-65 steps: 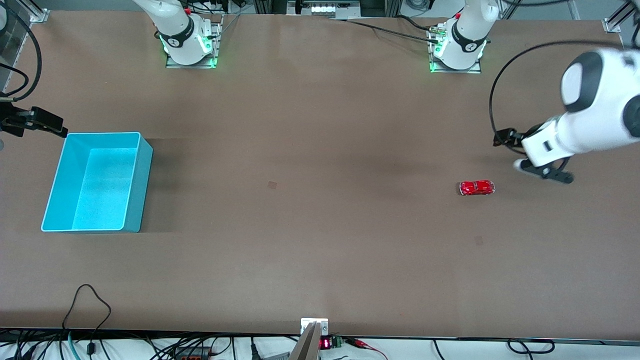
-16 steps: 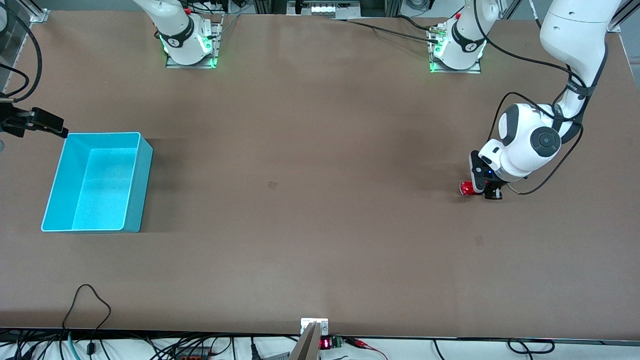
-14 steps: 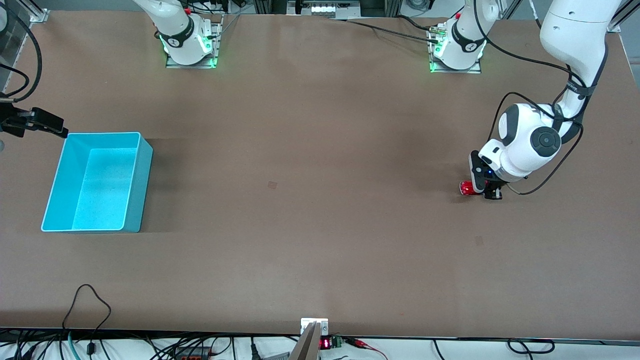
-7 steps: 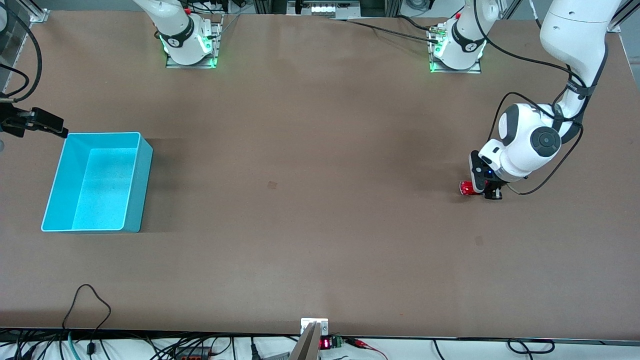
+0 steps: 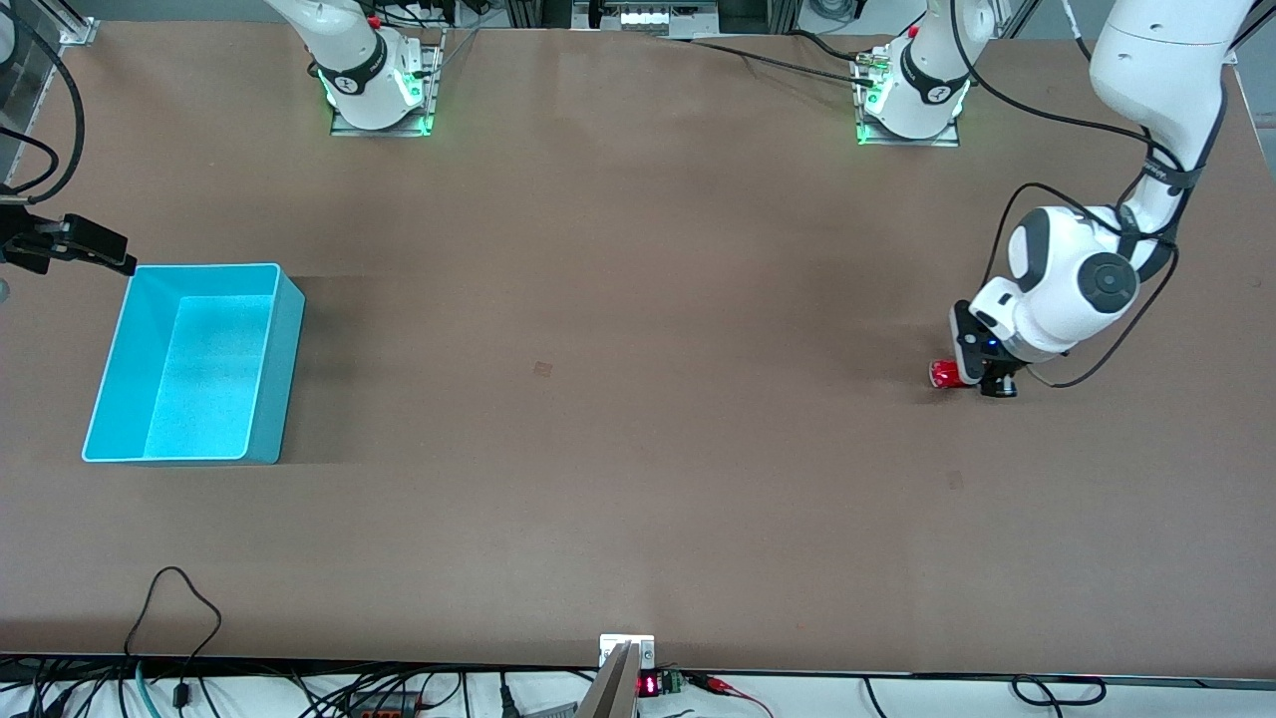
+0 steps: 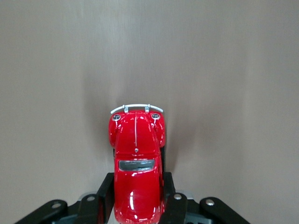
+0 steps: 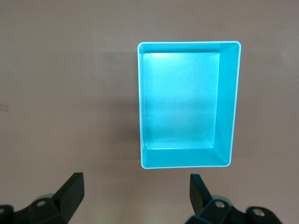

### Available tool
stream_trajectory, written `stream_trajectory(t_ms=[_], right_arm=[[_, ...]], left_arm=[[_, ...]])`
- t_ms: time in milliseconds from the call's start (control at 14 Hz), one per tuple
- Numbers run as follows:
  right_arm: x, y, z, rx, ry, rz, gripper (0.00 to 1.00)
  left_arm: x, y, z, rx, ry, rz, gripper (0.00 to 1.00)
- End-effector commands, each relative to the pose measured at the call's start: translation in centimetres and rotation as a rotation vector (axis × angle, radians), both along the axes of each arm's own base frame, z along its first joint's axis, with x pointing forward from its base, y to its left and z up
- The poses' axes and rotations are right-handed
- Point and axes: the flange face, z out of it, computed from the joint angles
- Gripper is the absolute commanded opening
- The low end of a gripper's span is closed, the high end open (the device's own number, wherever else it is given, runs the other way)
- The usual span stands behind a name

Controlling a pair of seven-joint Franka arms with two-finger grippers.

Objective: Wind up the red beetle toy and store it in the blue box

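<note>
The red beetle toy sits on the table toward the left arm's end. My left gripper is down at the table and shut on it. In the left wrist view the toy lies lengthwise between my left gripper's black fingers, its silvery bumper pointing away from the wrist. The blue box stands empty toward the right arm's end. My right gripper waits open in the air beside the box, which shows in the right wrist view ahead of the right gripper.
The brown table spreads bare between the toy and the box. Cables lie at the table's edge nearest the front camera.
The left arm came down and shut on the toy earlier. In the last half second the left gripper and the toy slid a little toward the left arm's end of the table.
</note>
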Motion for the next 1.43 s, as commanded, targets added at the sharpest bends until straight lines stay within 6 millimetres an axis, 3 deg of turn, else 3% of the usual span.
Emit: stream_trajectory(t_ms=[0, 429, 500, 571, 643, 857, 1000, 1214, 1357], right_arm=[[-0.2, 0.1, 0.2, 0.015, -0.010, -0.010, 1.00], [-0.2, 0.3, 0.2, 0.018, -0.010, -0.008, 1.00], [-0.2, 0.3, 0.2, 0.018, -0.010, -0.008, 1.00], [-0.2, 0.3, 0.2, 0.018, -0.010, -0.008, 1.00], [-0.2, 0.3, 0.2, 0.018, -0.010, -0.008, 1.00], [-0.2, 0.3, 0.2, 0.018, -0.010, -0.008, 1.00], [-0.1, 0.3, 0.2, 0.018, -0.010, -0.007, 1.00], [0.0, 0.3, 0.0, 0.020, -0.009, -0.007, 1.00], [0.0, 0.3, 0.0, 0.020, -0.008, -0.006, 1.00]], left_arm=[[-1.5, 4.6, -4.0, -0.012, 0.073, -0.011, 0.31], [-2.6, 9.4, -4.6, -0.023, 0.082, -0.052, 0.34], [-2.6, 9.4, -4.3, -0.021, 0.077, -0.061, 0.46], [-2.4, 9.3, -3.5, -0.021, 0.081, -0.064, 0.84], [-1.7, 8.7, -1.4, -0.019, 0.091, -0.077, 1.00], [2.9, 1.8, 7.2, -0.033, 0.115, -0.203, 1.00], [5.2, -3.8, 12.9, -0.033, 0.126, -0.294, 1.00], [7.4, -12.8, 19.4, -0.046, 0.054, -0.420, 1.00], [7.9, -16.7, 21.2, -0.057, 0.008, -0.425, 1.00]])
